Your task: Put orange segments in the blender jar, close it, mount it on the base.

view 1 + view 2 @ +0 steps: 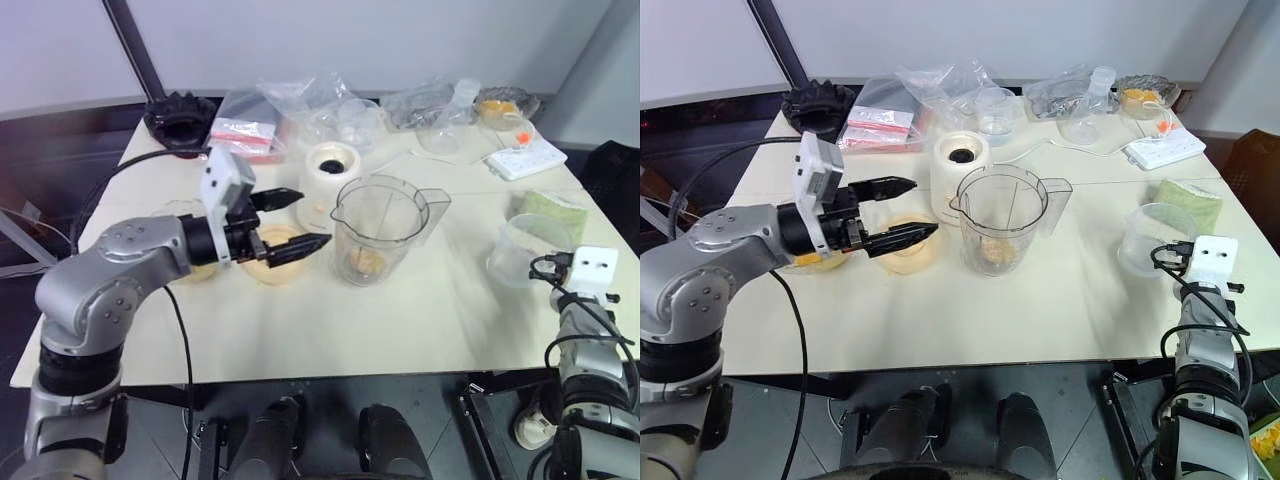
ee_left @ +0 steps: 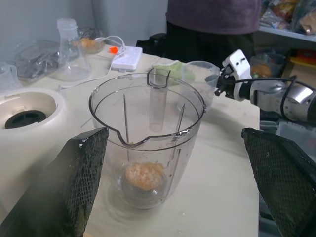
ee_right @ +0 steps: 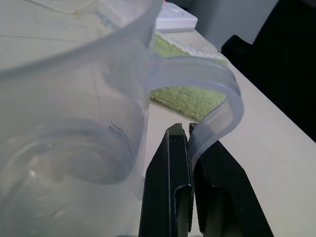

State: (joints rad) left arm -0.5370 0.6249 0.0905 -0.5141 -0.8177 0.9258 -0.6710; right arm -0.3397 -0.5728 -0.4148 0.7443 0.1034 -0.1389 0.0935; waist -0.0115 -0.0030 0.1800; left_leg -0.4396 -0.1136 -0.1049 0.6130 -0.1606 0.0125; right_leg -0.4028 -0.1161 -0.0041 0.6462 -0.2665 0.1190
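The blender jar (image 1: 380, 230) stands upright mid-table with its top uncovered, and one orange segment (image 2: 144, 175) lies at its bottom. The cream base (image 1: 330, 172) sits just behind it. My left gripper (image 1: 314, 218) hovers open and empty just left of the jar, over a pale-orange round lid (image 1: 275, 262). More orange pieces (image 1: 815, 262) show in a bowl under my left forearm. My right gripper (image 3: 183, 129) is at the table's right edge, shut on the thin handle (image 3: 217, 84) of the smaller clear cup (image 1: 520, 250).
A black ridged object (image 1: 182, 115) and plastic bags lie at the back left. A glass flask (image 1: 455, 115), a wavy bowl (image 1: 500, 105), a white power strip (image 1: 527, 158) and a green cloth (image 1: 553, 210) sit back right. A person (image 2: 212, 24) stands beyond the table.
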